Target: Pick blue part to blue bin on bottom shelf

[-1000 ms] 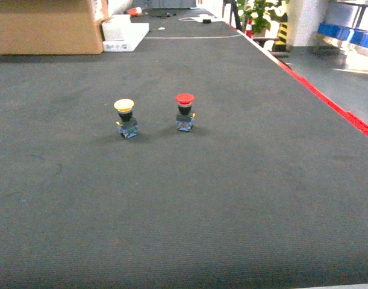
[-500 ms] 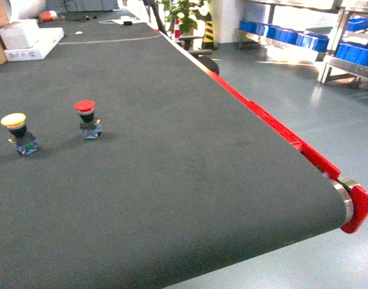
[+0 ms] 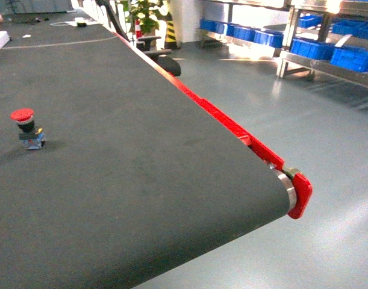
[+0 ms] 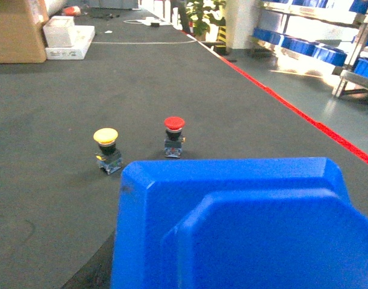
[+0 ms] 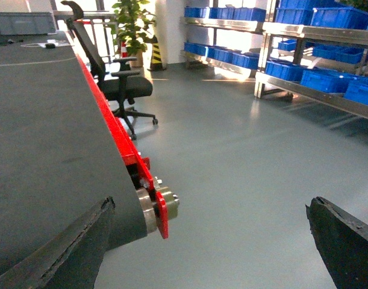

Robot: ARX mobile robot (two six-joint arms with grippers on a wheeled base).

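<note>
Right claw [image 5: 211,205]: wide. Both dark fingers [image 5: 81,241] stand far apart at the lower corners of the right wrist view, with nothing between them but grey floor [image 5: 232,168] and the end of the belt.

Left claw: most likely grips something, about half open.

Blue part [image 4: 232,223]: fills the lower half of the left wrist view, close under the camera. It is a large moulded shape with a raised inner step, and it hides whatever is below it.

Belt [image 3: 141,150]: dark, ribbed, with a red strip [image 3: 226,117] along its right edge and a red cap [image 3: 299,194] over the end roller.

On the belt:
- red button [image 4: 174,135], upright
- yellow button [image 4: 106,147], just left of it, apart; the head view shows only the red one [image 3: 24,123]
- cardboard box [image 4: 15,30] and white box [image 4: 69,39], at the far end

Off the belt:
- office chair [image 5: 117,78], beside the red edge
- plant [image 5: 132,24], behind the chair
- steel racks [image 5: 292,84], across the floor and well apart from the belt, holding blue bins [image 5: 319,78] on several levels
</note>
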